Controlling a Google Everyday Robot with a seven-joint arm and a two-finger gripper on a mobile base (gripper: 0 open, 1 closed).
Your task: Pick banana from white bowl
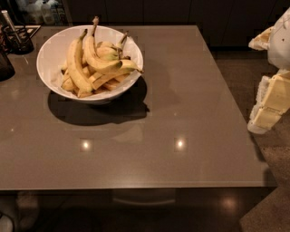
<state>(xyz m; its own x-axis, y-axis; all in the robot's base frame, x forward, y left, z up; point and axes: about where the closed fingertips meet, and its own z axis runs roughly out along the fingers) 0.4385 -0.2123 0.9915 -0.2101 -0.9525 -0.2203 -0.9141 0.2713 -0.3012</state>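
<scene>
Where the desk (190, 108) spreads out as a smooth, glossy, grey-brown slab, the white bowl (50, 54) sits on its far left part, wide and round with shiny plain sides, casting a dark shadow toward the near side. Inside it lies a heap of bananas (78, 65), curved and yellow with brownish stems and a few dark marks; several stems poke up above the rim, and one banana tip reaches over the bowl's right edge.

Two small bright light spots glint on the desk surface nearer the front.

At the far left corner stands a dark holder (17, 40) with a pale handle sticking out of it (close to the bowl but not touching it), and a dark rounded thing (4, 67) is cut off by the left edge.

Off the desk's right side, over speckled floor (272, 163), hangs the gripper (267, 106), a blocky cream and white form well apart from the bowl; it is fully open.

Between it and the bowl the desk top is bare and flat, and the front and right edges run straight. Dark cabinet fronts (158, 11) close off the far side.
</scene>
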